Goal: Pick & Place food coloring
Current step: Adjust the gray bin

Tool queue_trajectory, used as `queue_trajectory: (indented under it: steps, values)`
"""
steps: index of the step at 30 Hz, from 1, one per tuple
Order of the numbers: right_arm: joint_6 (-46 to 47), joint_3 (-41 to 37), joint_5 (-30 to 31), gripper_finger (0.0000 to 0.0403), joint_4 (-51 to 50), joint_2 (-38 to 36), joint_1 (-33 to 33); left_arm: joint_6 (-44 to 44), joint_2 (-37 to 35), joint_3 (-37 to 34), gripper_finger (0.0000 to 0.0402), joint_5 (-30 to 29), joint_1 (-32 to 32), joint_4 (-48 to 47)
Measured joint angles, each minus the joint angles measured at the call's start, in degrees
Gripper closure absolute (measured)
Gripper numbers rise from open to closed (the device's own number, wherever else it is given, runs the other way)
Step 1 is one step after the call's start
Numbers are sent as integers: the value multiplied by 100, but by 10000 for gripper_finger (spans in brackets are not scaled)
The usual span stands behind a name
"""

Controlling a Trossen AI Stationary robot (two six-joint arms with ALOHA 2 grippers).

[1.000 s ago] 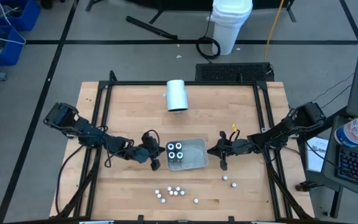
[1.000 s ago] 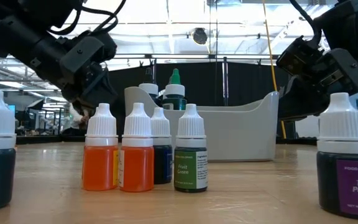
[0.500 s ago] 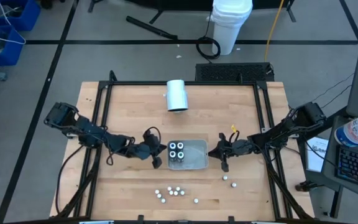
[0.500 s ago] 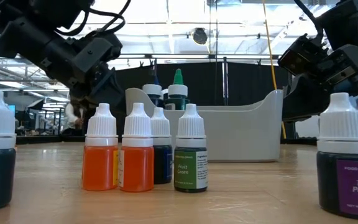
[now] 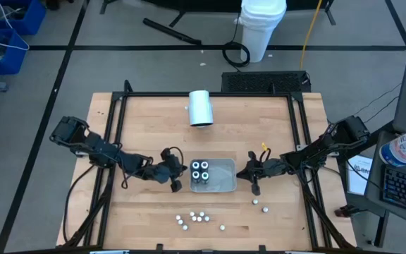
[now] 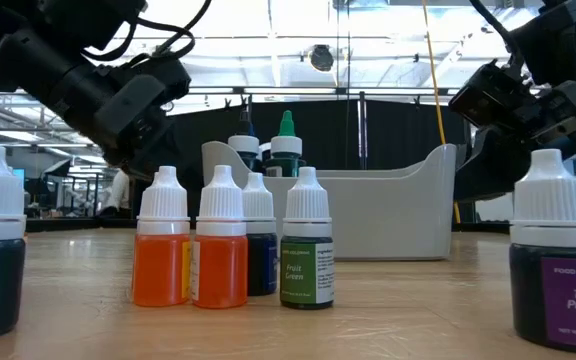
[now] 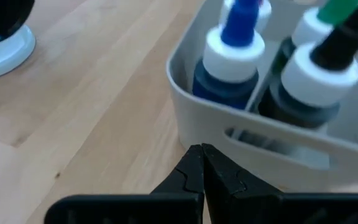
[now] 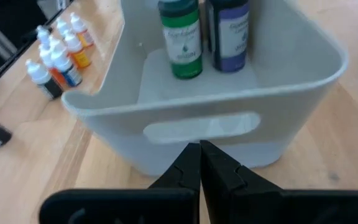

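Observation:
A grey tray (image 5: 220, 178) stands mid-table with several food coloring bottles (image 5: 199, 171) upright in its left half; their blue, green and black tips (image 7: 232, 56) show in the left wrist view. More food coloring bottles (image 5: 196, 219) stand loose near the front edge (image 6: 228, 245). My left gripper (image 5: 183, 178) is shut at the tray's left end, its tips (image 7: 201, 152) by the wall. My right gripper (image 5: 238, 173) is shut at the tray's right end (image 8: 199, 149). My left gripper points its shut tips level and slightly down at the tray's left end wall (image 7: 229, 155), below the handle slot; I cannot tell whether they touch it. My right gripper's shut tips stand right under the handle slot (image 8: 201, 127) of the right end wall; touching or not, I cannot tell.
A white cylinder (image 5: 201, 108) lies on its side at the table's far middle. Three single bottles (image 5: 259, 204) stand right of the loose group. Black frame rails (image 5: 118, 141) run along both table sides. A white bucket (image 5: 263, 28) stands on the floor beyond.
In the low view the tray's right end has moved a little toward the table's right edge while its left end stayed put. Both grippers have stayed shut at the tray's ends.

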Motion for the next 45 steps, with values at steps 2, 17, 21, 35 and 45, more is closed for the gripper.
queue_trajectory:
  steps: [2, 17, 21, 35, 45]
  values:
    - [0, -5, -1, 403, -20, 2, 12, 5, -1, 0, 399, 0, -54, -86]
    - [-96, -5, -289, 403, -7, -8, 20, 2176, -2704, -4, 398, -11, -782, -1479]
    - [-321, -5, -288, 403, 38, -9, 20, 3363, -3960, -4, 398, -255, -1256, -1710]
    - [-662, -2, -284, 403, 408, -12, 17, 4086, -5993, -1523, 399, -647, -1258, -1239]
    - [-998, -5, -268, 403, 211, -667, 17, 3966, -7288, -2509, 396, 221, -259, -1107]
